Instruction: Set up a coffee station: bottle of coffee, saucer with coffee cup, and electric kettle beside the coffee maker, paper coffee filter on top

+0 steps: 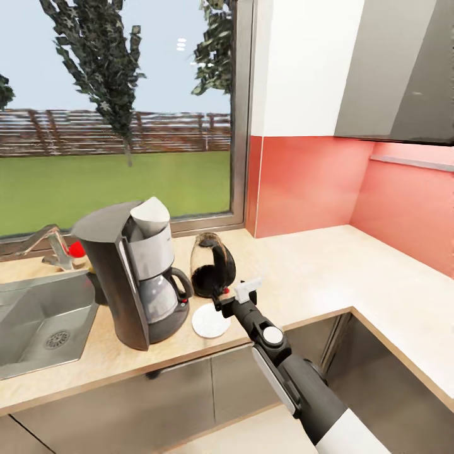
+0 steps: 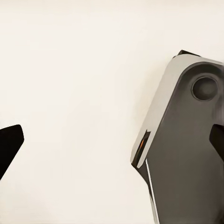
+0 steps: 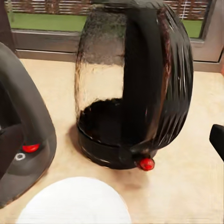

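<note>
Electric kettle (image 3: 133,88) upright, handle facing right end effector (image 1: 238,295); end effector spread wide, empty.

Head view overlooks the electric kettle (image 1: 212,265); right wrist views it close.

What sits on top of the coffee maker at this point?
A white paper coffee filter rests on the coffee maker, over its filter basket. The inside of the basket beneath is covered.

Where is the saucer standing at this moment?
In the head view the saucer lies on the countertop near its front edge, between the coffee maker and the right gripper, just in front of the kettle.
</note>
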Robot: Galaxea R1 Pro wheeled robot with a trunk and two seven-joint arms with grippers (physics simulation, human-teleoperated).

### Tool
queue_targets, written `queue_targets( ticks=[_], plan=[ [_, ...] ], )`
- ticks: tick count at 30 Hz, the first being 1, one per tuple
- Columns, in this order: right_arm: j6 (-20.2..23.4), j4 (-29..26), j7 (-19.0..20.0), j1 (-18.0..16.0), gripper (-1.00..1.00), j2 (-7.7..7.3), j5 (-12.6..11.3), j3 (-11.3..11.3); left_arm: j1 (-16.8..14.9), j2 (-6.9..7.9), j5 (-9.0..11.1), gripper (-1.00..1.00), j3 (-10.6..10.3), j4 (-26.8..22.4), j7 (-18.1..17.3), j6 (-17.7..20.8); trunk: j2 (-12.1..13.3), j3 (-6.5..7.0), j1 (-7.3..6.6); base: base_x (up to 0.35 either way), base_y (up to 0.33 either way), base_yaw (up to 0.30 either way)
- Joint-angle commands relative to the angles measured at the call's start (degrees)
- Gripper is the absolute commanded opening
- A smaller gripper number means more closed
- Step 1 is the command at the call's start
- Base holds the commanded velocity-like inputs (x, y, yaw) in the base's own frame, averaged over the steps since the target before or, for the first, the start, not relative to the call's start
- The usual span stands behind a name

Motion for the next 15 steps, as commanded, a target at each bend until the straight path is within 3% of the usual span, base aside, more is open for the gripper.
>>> queue_targets(
  ticks=[1, 6, 13, 15],
  plan=[
    [0.22, -0.07, -0.48, -0.06, 1.0, -0.02, -0.59, 0.16, -0.04, -0.01, 0.16, 1.0, -0.46, 0.06, 0.07, -0.19, -0.09, -0.09, -0.02, -0.322, 0.001, 0.0],
    [0.2, -0.07, -0.54, -0.06, 1.0, -0.05, -0.58, 0.15, -0.04, -0.03, 0.1, 1.0, -0.49, -0.04, 0.49, -0.14, -0.09, -0.09, -0.02, -0.309, -0.064, 0.0],
    [-0.27, 0.81, -0.63, -0.06, 1.0, -0.14, -0.51, 0.15, -0.04, -0.01, 0.17, 1.0, -0.41, -0.12, 1.03, -0.1, -0.09, -0.09, -0.02, -0.16, -0.234, 0.0],
    [-4.05, 3.14, -0.72, 0.17, 1.0, -0.3, -0.46, 0.12, -0.04, -0.01, 0.18, 1.0, -0.32, -0.22, 1.05, -0.14, -0.09, -0.09, -0.02, -0.137, -0.257, 0.0]
  ],
)
